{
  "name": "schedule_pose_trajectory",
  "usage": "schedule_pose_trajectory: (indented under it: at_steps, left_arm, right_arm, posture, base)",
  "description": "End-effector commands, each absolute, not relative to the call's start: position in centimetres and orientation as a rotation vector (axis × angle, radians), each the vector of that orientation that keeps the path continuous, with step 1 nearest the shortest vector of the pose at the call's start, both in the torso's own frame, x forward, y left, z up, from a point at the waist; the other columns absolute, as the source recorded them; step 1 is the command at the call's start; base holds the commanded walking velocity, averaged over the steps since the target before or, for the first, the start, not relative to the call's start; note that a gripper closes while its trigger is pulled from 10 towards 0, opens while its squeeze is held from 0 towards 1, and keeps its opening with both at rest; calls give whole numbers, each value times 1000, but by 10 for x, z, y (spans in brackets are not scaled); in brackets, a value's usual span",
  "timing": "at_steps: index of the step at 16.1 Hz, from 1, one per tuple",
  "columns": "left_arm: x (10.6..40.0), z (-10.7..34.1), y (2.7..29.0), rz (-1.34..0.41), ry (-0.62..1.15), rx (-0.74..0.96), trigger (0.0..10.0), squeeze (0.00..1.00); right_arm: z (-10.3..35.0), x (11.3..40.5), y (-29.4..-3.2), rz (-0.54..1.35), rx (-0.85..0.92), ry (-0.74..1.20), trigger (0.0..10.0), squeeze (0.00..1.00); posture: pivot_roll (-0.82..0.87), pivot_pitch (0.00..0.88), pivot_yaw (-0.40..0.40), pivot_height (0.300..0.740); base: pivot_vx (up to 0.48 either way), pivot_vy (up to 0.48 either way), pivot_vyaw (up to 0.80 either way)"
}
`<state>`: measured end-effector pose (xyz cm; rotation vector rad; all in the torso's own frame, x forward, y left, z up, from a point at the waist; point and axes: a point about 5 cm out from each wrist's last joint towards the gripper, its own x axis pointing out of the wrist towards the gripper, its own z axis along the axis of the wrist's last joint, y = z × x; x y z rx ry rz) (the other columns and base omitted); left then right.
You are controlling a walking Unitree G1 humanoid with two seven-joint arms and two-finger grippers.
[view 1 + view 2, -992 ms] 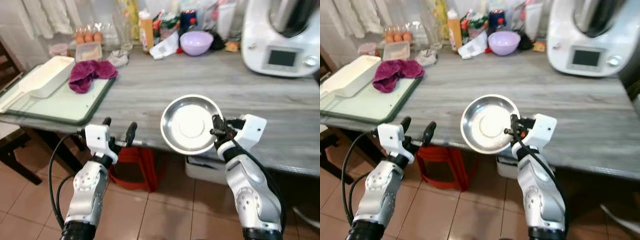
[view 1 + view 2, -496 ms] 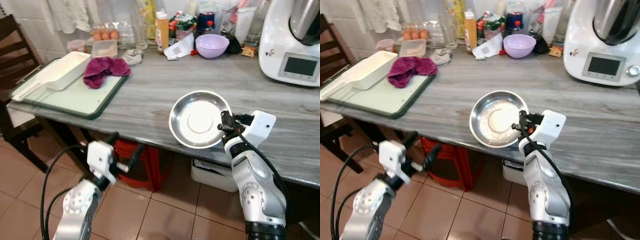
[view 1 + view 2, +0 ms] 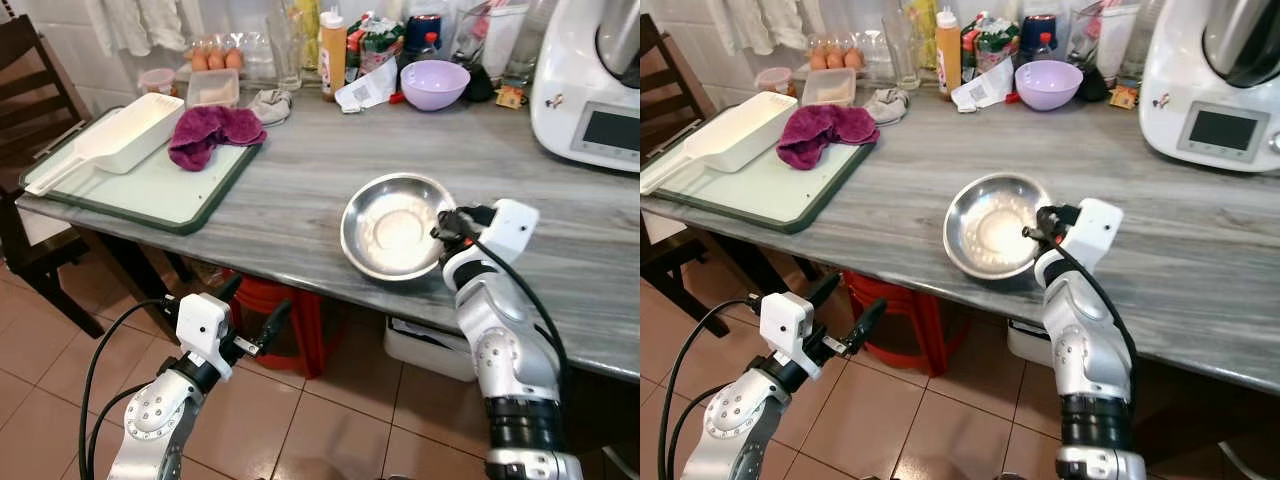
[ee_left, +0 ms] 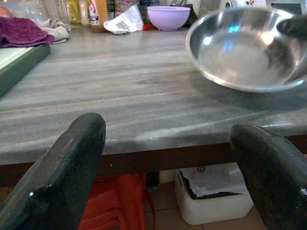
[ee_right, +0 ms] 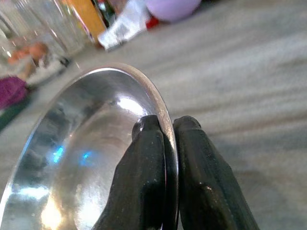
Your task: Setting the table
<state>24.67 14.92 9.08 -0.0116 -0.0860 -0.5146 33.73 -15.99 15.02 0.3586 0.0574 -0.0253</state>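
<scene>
Right end effector: right of centre in the head views, both black fingers pinched on the rim of a round shiny stainless-steel bowl, one inside, one outside. Bowl: centre of frame, over the near edge of the grey wood-grain surface; whether it rests on it or is held just above cannot be told.

Left end effector: lower left, below the surface edge, fingers spread wide, holding nothing.

Upper left: green-rimmed tray carrying a white rectangular dish and a crumpled purple cloth. Top centre: lilac plastic bowl. Upper right: white kitchen appliance.
</scene>
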Motion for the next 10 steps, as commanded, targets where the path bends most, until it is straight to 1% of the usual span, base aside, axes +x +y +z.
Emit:
schedule_pose_trajectory:
  at_steps: [1,4,6,9,10]
  left_arm:
    - [246,94,150,-533,-89,3,10000,0]
    - [245,93,149,-540,-85,1,10000,0]
    - [245,94,149,-541,-86,0,10000,0]
    - [244,95,148,-541,-88,1,10000,0]
    - [243,95,148,-546,-88,2,10000,0]
  right_arm:
    - [150,346,-159,-33,341,77,10000,0]
    - [154,362,-151,-26,298,78,10000,0]
    - [158,368,-147,17,289,46,10000,0]
    - [160,375,-146,-10,266,30,10000,0]
    - [159,375,-144,7,293,38,10000,0]
  posture:
    - [-113,118,51,740]
    - [-110,120,52,740]
    - [-104,120,52,740]
    - [-92,121,53,740]
    - [-92,123,54,740]
  base:
    - [0,0,0]
    - [0,0,0]
    - [0,0,0]
    - [0,0,0]
    - [0,0,0]
